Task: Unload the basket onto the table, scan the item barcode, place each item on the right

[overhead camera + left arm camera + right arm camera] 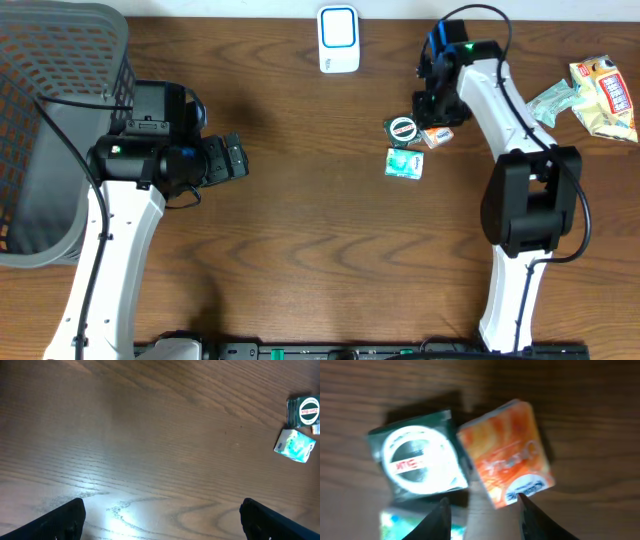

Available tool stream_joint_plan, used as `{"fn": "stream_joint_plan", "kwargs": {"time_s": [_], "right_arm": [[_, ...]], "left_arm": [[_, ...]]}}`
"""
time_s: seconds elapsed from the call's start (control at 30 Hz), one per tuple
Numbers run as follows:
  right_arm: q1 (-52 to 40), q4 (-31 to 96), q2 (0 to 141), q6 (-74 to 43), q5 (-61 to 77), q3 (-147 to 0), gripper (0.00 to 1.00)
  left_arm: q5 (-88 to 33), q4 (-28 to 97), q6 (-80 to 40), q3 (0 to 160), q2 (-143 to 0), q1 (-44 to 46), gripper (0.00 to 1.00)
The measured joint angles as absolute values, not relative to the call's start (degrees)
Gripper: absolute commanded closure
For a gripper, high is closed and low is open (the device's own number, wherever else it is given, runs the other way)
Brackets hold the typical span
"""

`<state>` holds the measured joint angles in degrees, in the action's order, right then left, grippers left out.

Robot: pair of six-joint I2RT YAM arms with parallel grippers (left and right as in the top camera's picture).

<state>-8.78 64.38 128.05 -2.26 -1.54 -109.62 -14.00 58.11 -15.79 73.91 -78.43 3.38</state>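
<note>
**Labels.** The orange packet (pixel 506 452) is carrying pale lettering across its face and a blue oval mark at its lower corner; both are showing too blurred to read. The dark green packet (pixel 417 460) is touching its left edge and showing a round white label with red letters – in the left wrist view the label appears to read "Zam-Buk". A teal-and-white packet (pixel 404 163) is lying just below the two, its print too small to read. The snack bag (pixel 605 95) at the far right is carrying red print, unreadable.

**Position and axis.** The orange packet is lying flat on the worktop (pixel 320 250), right of centre and directly under the right wrist. In the right wrist view its long axis is running top to bottom, the lower end leaning right, blue mark nearest the jaws. The white-and-blue scanner (pixel 339 38) is standing at the far edge, well apart.

**Arms.** The right arm (pixel 525 200) is reaching up the overhead view and bending left, wrist pointing down. The right jaws are standing narrow at either side of the packet's lower end – they are not gripping it yet. The left arm (pixel 120 230) is sitting beside the grey basket (pixel 60 40), its wrist turned right; the left jaws are standing wide, holding nothing.
</note>
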Motion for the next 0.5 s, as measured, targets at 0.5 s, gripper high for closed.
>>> {"fn": "stream_joint_plan", "kwargs": {"time_s": [0.5], "right_arm": [[-11.79,56.51,128.05,-2.79,-6.52,-102.28,0.71]], "left_arm": [[-14.00,58.11,-15.79,73.91,-78.43,3.38,0.03]]}}
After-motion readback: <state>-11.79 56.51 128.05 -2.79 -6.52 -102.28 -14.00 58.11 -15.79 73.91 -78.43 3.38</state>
